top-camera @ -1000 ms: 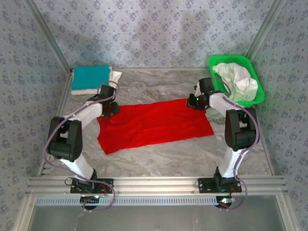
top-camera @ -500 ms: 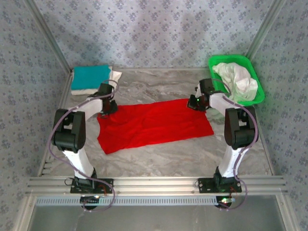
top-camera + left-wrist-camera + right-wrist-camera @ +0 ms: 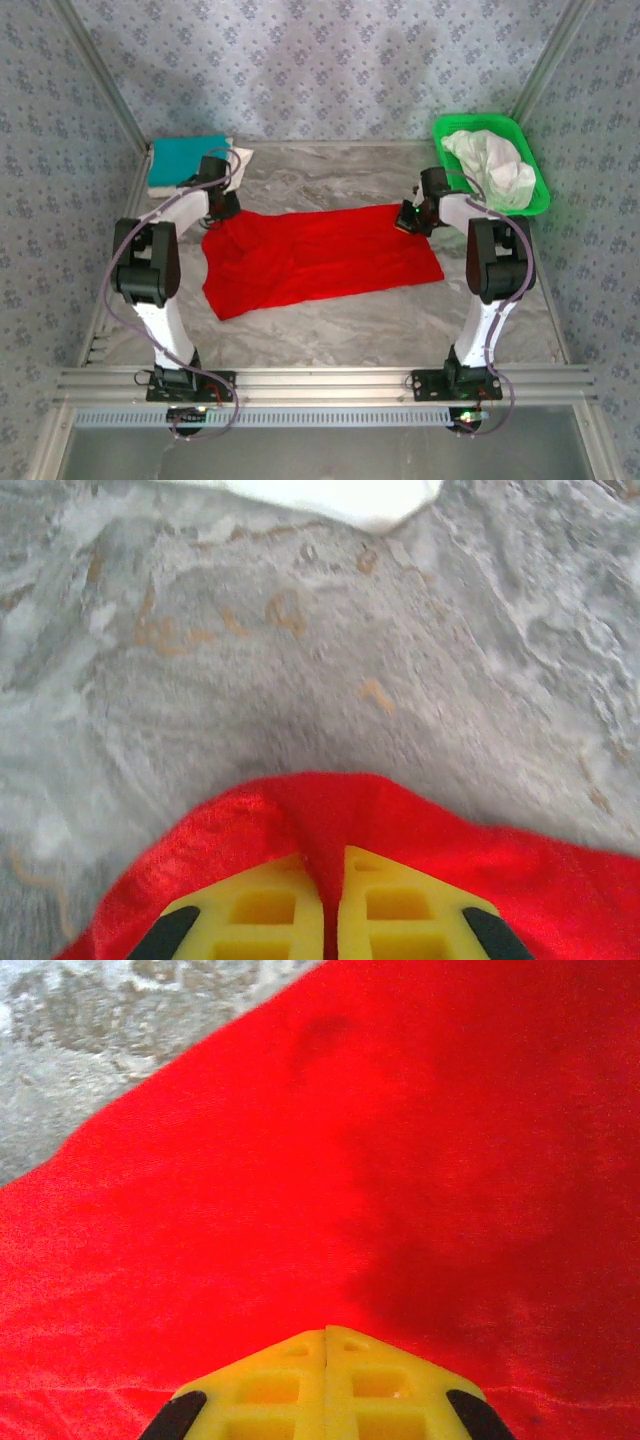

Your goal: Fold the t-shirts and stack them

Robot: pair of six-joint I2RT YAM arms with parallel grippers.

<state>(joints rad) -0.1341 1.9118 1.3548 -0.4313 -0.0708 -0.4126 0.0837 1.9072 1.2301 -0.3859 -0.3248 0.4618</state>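
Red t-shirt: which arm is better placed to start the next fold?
Left, probably. The left fingers are shut on a raised ridge of the red t-shirt at its far left corner. The right fingers are shut over the far right corner, but no cloth shows between them.

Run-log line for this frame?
phase: grasping for fold | left pincer: shut on red t-shirt, far-left corner | right pincer: shut at far-right corner, grip unclear
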